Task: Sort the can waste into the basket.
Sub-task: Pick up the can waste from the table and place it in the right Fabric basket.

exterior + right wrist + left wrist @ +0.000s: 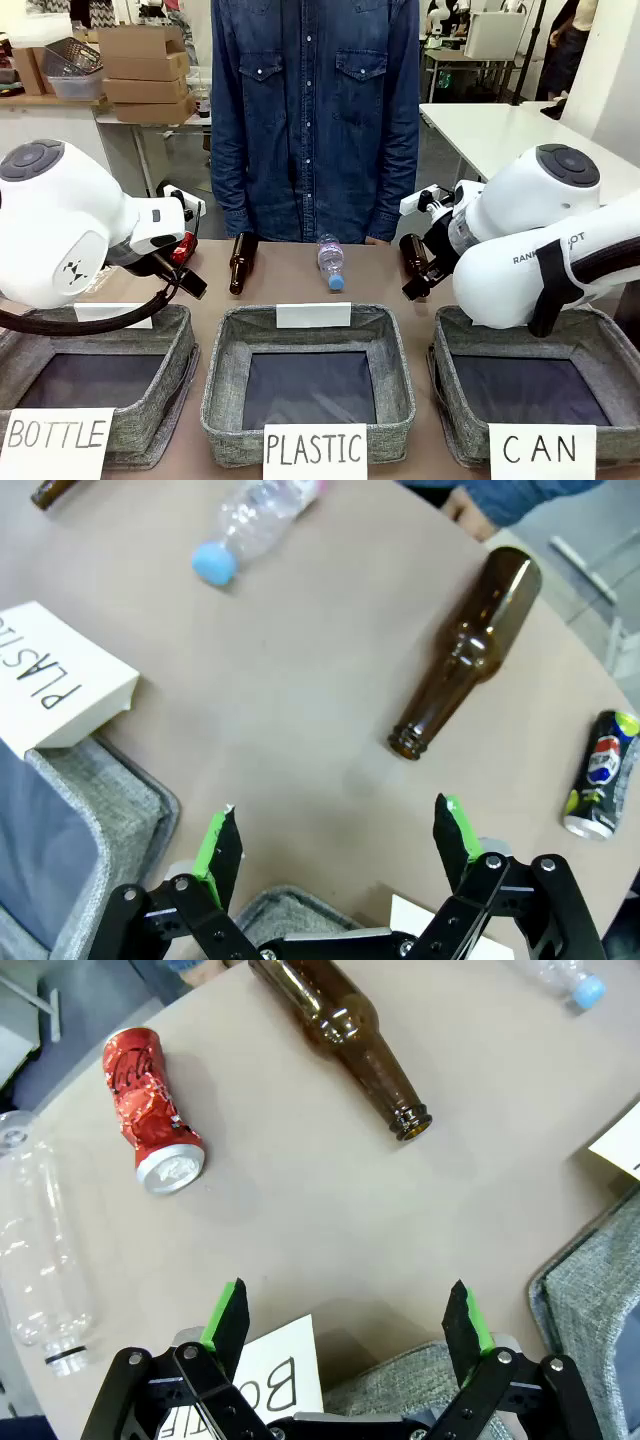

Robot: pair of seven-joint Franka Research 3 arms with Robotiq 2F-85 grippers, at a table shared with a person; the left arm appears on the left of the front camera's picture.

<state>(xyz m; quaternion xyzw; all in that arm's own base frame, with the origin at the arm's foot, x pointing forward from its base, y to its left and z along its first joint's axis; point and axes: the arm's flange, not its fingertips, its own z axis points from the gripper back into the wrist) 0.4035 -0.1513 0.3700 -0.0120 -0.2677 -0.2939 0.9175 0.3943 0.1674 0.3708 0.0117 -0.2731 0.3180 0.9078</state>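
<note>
Now | left fingers (228, 1312), right fingers (220, 845): spread, empty | red can (150, 1110), dark can (600, 775): ahead, apart

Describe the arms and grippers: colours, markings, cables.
Both arms, left arm and right arm, are glossy white with rounded shells and grey round joint caps. Black cables loop along each. The right one carries partial dark lettering. The left gripper and right gripper are black linkages with green pads.

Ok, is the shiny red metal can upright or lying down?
Lying down: the shiny red metal can rests lengthwise on the brown table, its silver end facing sideways.
</note>
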